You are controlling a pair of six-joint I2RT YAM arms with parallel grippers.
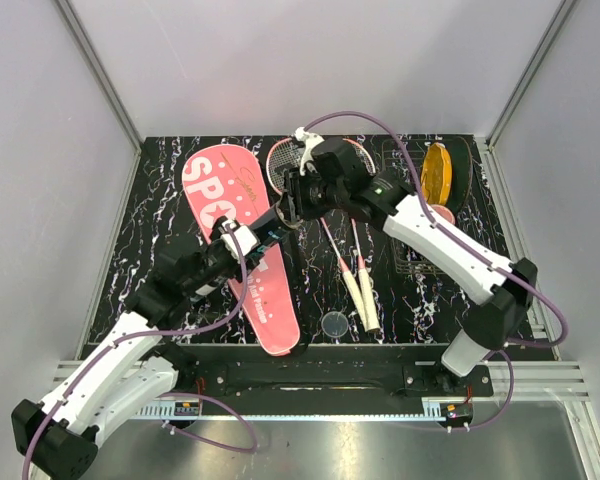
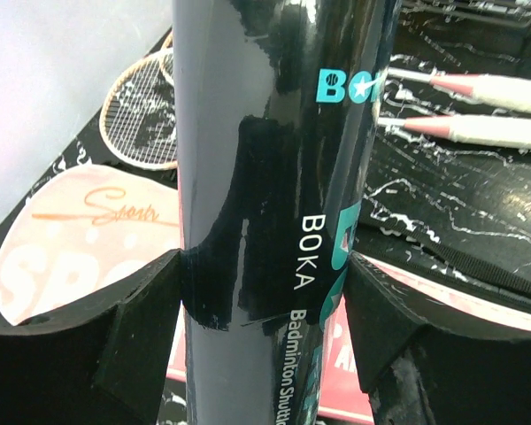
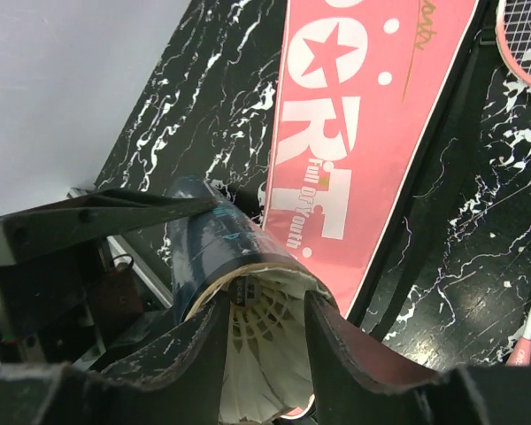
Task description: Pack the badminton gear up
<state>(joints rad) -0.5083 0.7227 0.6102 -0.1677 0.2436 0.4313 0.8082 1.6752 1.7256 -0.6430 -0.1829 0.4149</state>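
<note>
gripping black tube (image 2: 265, 221) between left fingers (image 2: 133, 345), shuttlecock (image 3: 264, 350) — between right fingers (image 3: 199, 359)

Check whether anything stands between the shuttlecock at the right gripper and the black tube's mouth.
Nothing visible does. The shuttlecock already sits in the open mouth of the black tube, between the fingers of the right gripper. The left gripper clamps the tube farther down its body, clear of the mouth.

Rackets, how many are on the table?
2. One racket lies just right of the pink cover, the other racket beside it; the right arm covers part of their heads.
</note>
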